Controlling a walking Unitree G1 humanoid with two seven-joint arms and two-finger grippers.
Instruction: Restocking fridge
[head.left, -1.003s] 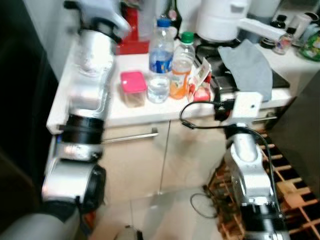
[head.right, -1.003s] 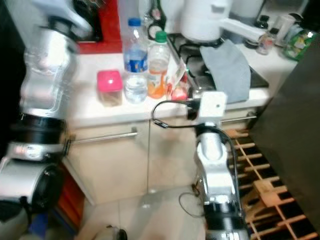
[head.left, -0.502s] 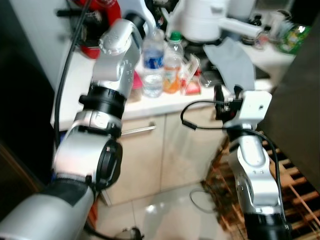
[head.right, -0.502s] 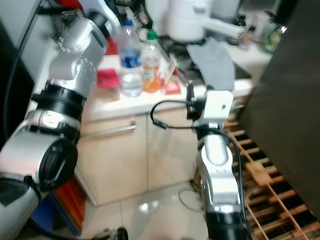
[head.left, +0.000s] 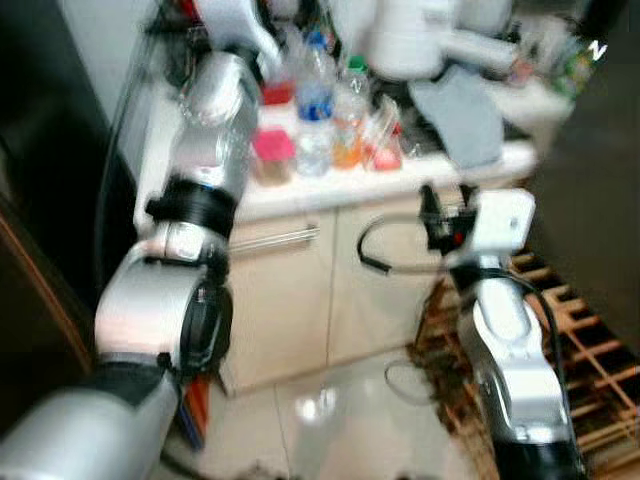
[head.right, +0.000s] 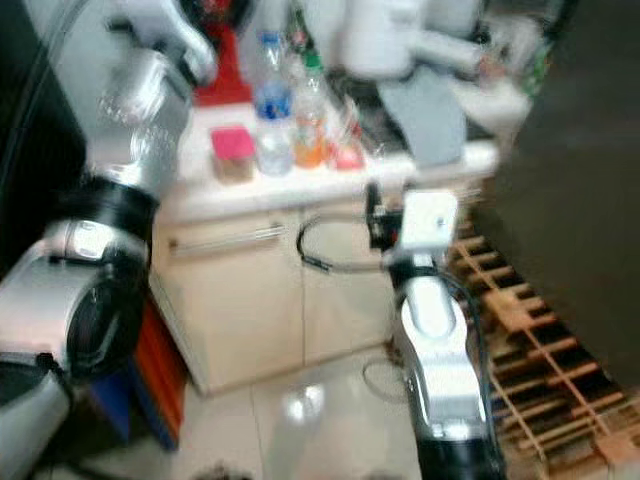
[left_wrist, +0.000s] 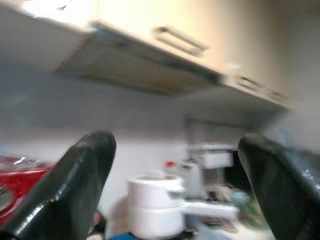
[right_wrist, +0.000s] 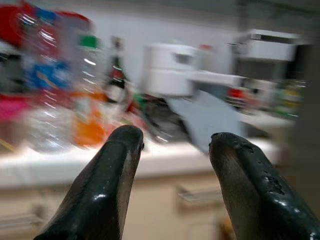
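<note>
On the white counter stand a water bottle with a blue label, an orange drink bottle with a green cap, a pink-lidded box and red packets. My left arm reaches up over the counter's left end. Its gripper is open and empty, facing the wall and a white appliance. My right gripper is open and empty. It is held in front of the cabinets, just above counter height, facing the bottles.
A grey cloth lies on the stove beside a white appliance. Dark panels rise at far left and far right. A wooden rack sits on the floor at the right. The cabinet drawer has a metal handle.
The whole blurred picture has shifted, so the camera moved. My left arm has swung back left, uncovering the pink-lidded box. The right gripper stays before the cabinets.
</note>
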